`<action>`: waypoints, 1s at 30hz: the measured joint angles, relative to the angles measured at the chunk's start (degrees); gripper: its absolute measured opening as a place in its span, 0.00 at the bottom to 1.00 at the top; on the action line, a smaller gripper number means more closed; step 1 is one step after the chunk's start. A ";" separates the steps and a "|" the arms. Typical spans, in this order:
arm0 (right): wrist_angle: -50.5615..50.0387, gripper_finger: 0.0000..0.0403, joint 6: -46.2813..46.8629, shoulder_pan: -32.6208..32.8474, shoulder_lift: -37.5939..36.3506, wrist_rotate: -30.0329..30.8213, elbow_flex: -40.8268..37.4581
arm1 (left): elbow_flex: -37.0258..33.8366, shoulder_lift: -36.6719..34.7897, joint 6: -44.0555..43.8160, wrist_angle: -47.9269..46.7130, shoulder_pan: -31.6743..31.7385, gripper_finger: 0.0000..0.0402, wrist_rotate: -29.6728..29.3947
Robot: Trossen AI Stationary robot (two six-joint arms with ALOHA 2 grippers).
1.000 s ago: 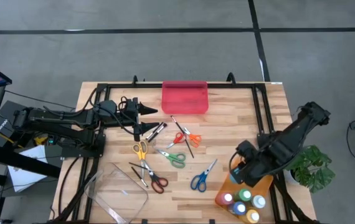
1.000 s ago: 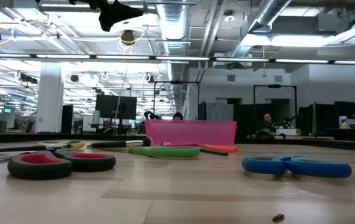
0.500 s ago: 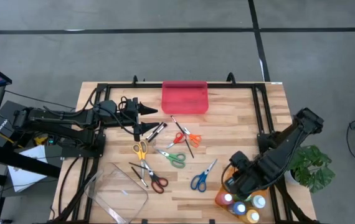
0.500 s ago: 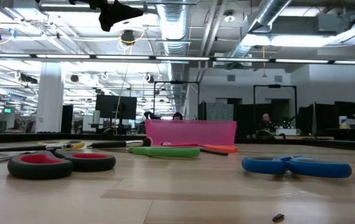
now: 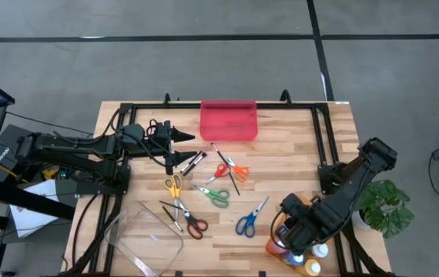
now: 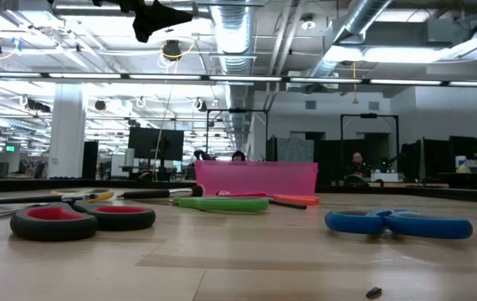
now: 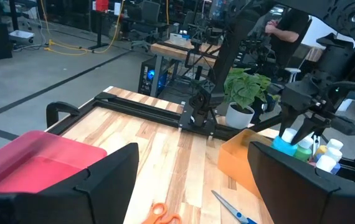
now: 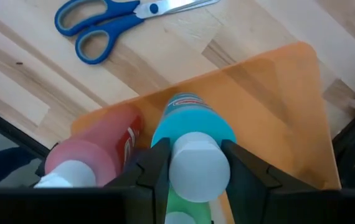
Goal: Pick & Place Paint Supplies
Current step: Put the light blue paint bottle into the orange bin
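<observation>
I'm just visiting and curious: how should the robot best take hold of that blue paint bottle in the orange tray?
Probably by the white cap, from straight above: the blue paint bottle stands upright, crowded by neighbours like the red bottle, and the right gripper straddles its cap.

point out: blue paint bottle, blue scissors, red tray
blue paint bottle (image 8: 193, 121): right wrist view, on its blue shoulder, just above the white cap.
blue scissors (image 5: 245, 225): high view, on the handle loops.
red tray (image 5: 228, 121): high view, on its floor, mid-tray.
</observation>
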 joint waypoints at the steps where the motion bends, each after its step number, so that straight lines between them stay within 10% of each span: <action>1: 0.05 0.28 0.00 0.00 0.03 0.01 0.00 | 0.00 0.00 0.00 -0.01 0.01 0.74 0.00; 30: 1.64 0.28 -1.18 2.99 4.32 2.59 -0.24 | 0.00 0.00 -0.15 -1.60 0.00 0.74 0.00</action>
